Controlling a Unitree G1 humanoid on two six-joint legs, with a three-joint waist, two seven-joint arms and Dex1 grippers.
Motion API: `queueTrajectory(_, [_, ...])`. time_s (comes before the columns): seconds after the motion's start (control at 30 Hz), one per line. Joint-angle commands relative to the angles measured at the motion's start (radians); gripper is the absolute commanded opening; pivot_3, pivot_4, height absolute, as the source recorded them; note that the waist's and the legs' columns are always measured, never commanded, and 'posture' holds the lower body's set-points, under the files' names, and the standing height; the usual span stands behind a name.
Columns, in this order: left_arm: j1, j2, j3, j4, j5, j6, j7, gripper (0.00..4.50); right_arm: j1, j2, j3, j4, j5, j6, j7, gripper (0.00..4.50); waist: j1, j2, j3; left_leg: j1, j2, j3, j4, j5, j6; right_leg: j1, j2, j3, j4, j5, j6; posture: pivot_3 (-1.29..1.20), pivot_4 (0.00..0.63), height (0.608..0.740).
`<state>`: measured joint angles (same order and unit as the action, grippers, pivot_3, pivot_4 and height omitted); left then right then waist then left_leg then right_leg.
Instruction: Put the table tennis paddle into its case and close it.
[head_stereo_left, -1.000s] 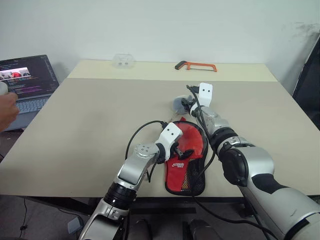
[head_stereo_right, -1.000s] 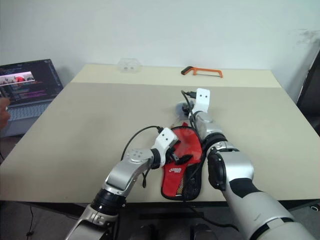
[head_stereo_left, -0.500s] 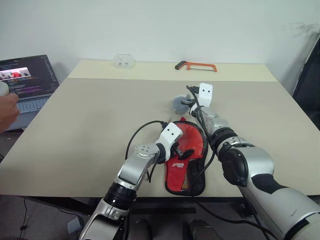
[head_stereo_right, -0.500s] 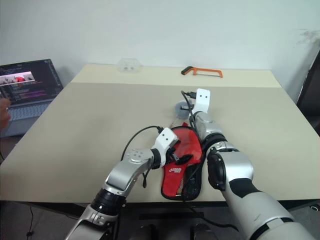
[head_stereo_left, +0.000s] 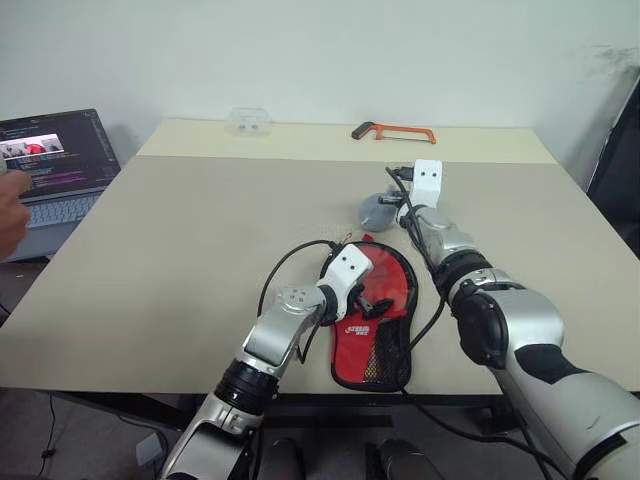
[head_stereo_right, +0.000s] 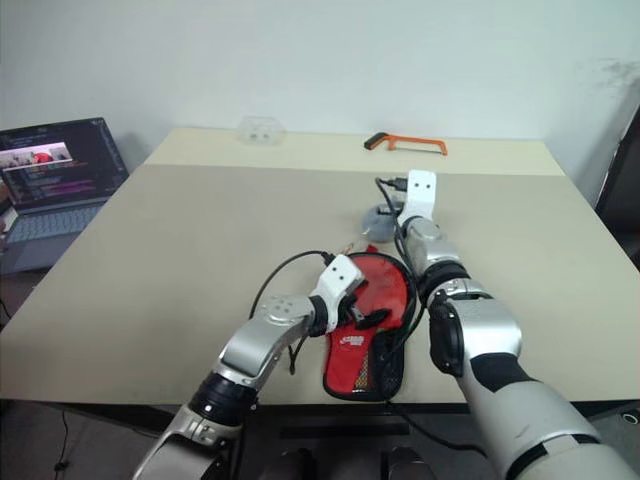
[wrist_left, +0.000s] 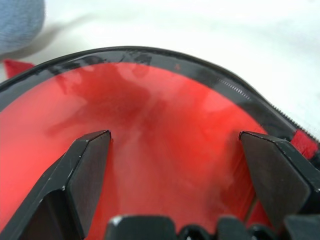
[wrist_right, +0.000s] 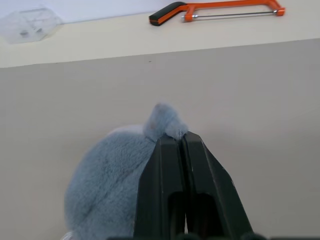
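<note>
1. Our right gripper, apart a second ago, is now pinching the grey-blue fuzzy pouch, dragging it rightward.
2. Our left gripper is hovering spread over the red paddle-shaped case, near table edge; its closing is waiting.

a lab or test room, not a home — a plain beige table stands against a bare white wall. beside it an open laptop shows lines of code and a video window, with a person's hand at its keyboard. an orange hacksaw and a small clear plastic box lie at the far edge — workshop odds and ends.
</note>
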<state>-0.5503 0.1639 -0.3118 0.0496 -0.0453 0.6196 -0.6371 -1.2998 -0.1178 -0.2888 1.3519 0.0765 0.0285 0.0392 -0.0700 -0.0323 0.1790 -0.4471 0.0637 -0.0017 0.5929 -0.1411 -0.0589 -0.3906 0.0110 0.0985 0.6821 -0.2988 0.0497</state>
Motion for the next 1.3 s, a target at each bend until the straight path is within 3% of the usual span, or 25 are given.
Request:
queueTrajectory(0.03, [-0.015,-0.011,-0.012,0.017,-0.01,-0.019,-0.01,4.5,-0.022,-0.067,0.005,-0.044,-0.012,-0.029,-0.025,0.03,0.005,0.0,0.0,0.0,0.0,0.0,0.0,0.0,0.0,0.0,0.0,0.0,0.0,0.0,0.0,0.0,0.15,0.74])
queueTrajectory(1.3, [-0.03,-0.019,-0.018,0.083,-0.015,-0.054,-0.054,4.5,0.15,-0.342,0.096,-0.118,-0.073,0.041,-0.095,0.03,0.021,0.002,0.001,0.0,-0.002,0.001,0.0,0.0,0.0,0.001,-0.002,0.0,0.0,0.0,0.0,0.0,0.15,0.74])
